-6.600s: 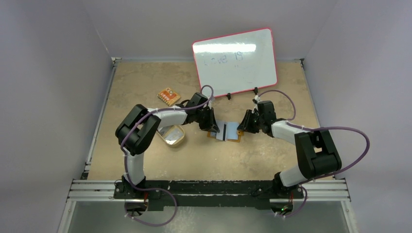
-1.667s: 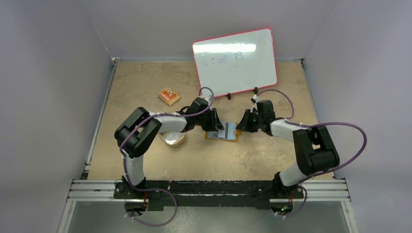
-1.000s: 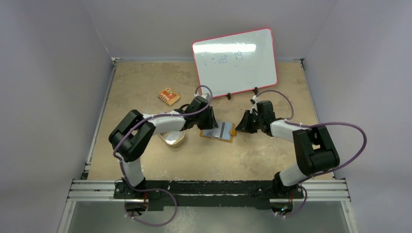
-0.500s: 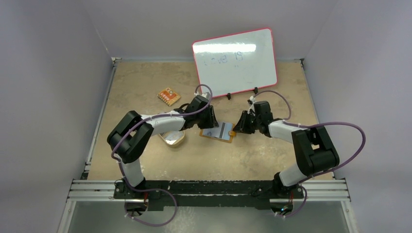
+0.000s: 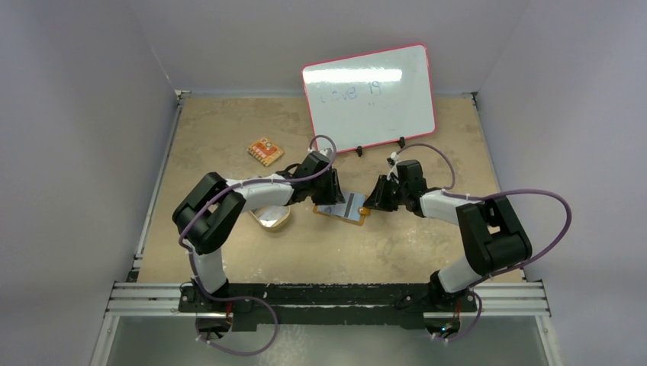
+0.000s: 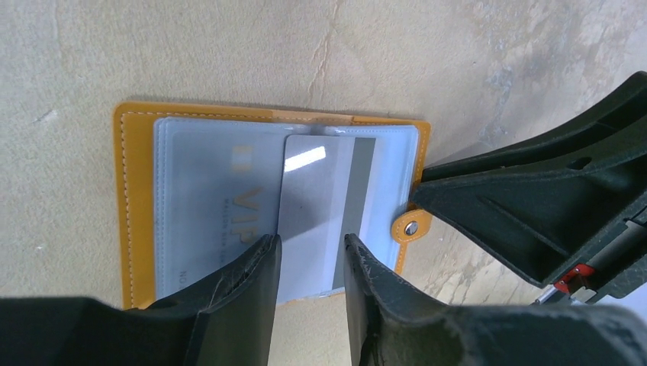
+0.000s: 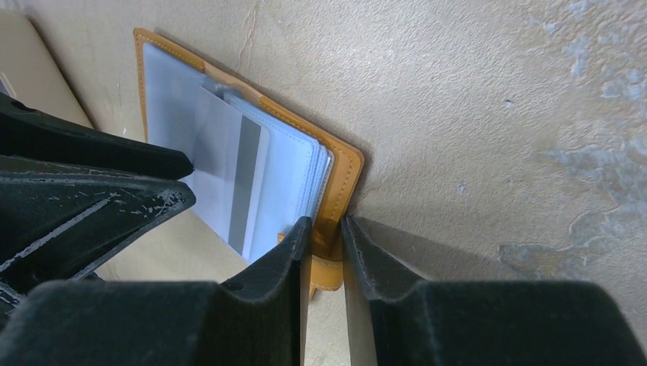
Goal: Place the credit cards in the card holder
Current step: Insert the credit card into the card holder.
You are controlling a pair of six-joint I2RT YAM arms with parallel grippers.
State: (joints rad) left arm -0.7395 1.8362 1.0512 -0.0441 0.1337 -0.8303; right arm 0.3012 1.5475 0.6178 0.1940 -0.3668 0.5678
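Nearby, dish [image 5: 273,219] near card holder [image 5: 332,212]

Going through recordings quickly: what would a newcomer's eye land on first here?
The open orange card holder at the middle of the table draws the eye. The right gripper pinches its edge by the snap tab, while a grey credit card with a dark stripe lies on the clear sleeves at the tips of the left gripper.

Overhead view from high behind, over the whole table [image 5: 229,137]; both wrist views close above one card holder [image 6: 140,191].
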